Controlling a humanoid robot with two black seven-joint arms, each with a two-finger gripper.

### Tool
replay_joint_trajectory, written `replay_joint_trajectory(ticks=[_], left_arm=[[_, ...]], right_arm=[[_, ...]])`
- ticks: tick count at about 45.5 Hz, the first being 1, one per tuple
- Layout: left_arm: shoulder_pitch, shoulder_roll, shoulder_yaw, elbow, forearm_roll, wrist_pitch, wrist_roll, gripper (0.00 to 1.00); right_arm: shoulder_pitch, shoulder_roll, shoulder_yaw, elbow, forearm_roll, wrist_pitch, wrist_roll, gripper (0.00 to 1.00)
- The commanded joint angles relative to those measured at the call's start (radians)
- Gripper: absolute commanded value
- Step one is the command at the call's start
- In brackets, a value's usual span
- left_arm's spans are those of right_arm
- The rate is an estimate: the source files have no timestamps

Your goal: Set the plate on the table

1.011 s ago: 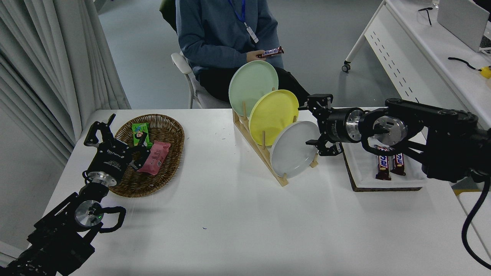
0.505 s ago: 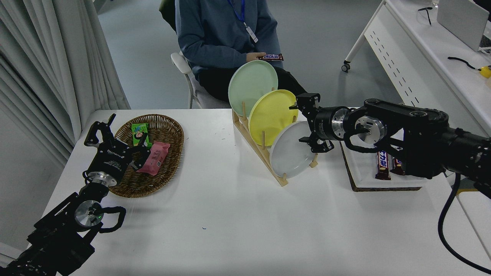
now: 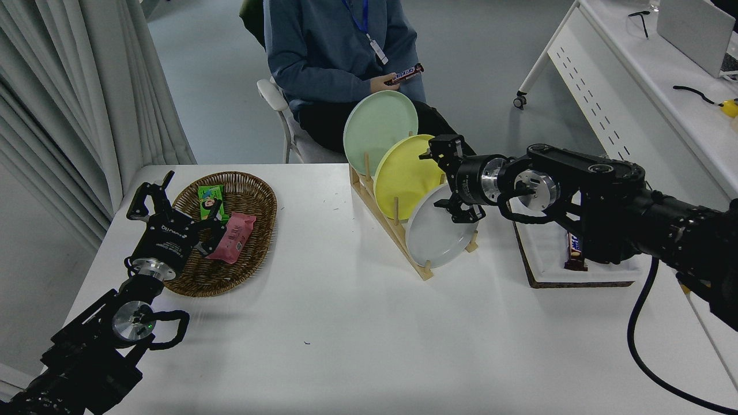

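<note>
The pale grey plate stands on edge in the front slot of a wooden rack on the white table. A yellow plate and a light green plate stand behind it. My right gripper is open at the grey plate's upper rim. One finger is in front of the yellow plate, the other over the grey plate's top edge. It holds nothing. My left gripper is parked open at the lower left, over a wicker basket.
The wicker basket holds snack packets. A white tray with a chocolate bar lies under my right arm. A seated person at the far side holds a chocolate bar. A white desk stands at the back right.
My right arm has moved left, bringing the open gripper from beside the grey plate's right edge to over its upper rim. The person's hand moved the chocolate bar slightly.
</note>
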Motion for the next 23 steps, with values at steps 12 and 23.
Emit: replay_joint_trajectory(ticks=[12, 23], left_arm=[[0.0, 0.0, 0.0, 0.0, 0.0, 0.001, 0.0, 1.0], [0.0, 0.0, 0.0, 0.0, 0.0, -0.001, 0.0, 1.0]], right_arm=[[-0.015, -0.005, 0.002, -0.01, 0.025, 0.008, -0.003, 0.75], [-0.034, -0.037, -0.001, -0.004, 0.026, 0.017, -0.009, 0.76]])
